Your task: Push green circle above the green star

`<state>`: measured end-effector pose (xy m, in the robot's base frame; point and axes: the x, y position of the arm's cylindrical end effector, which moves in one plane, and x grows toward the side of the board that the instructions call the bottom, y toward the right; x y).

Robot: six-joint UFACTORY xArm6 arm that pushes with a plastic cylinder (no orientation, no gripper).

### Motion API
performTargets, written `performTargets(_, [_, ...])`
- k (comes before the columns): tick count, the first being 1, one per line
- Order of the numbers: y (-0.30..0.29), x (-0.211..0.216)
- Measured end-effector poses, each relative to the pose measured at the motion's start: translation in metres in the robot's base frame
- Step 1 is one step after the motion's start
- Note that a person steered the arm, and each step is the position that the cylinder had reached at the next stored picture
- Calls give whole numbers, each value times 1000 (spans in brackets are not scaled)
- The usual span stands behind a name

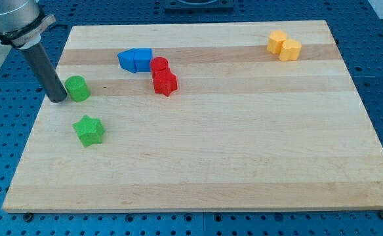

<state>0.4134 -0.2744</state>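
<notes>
The green circle [78, 88] sits near the board's left edge, upper left in the view. The green star [89, 130] lies below it and slightly to the right, with a gap between them. My tip [58, 99] is at the left side of the green circle, touching or almost touching it. The dark rod rises from there toward the view's top left.
A blue block pair [136, 59] lies up and right of the green circle. A red circle [159, 65] and a red star [164, 82] sit together beside it. Two yellow blocks [284, 45] are at the top right. The wooden board [244, 151] lies on a blue perforated table.
</notes>
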Motion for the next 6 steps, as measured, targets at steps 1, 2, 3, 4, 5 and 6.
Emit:
performTargets(1, [4,7])
performTargets(2, [34,-2])
performTargets(3, [55,-22])
performTargets(4, [58,-28])
performTargets(5, [58,-28])
performTargets(6, [43,-28])
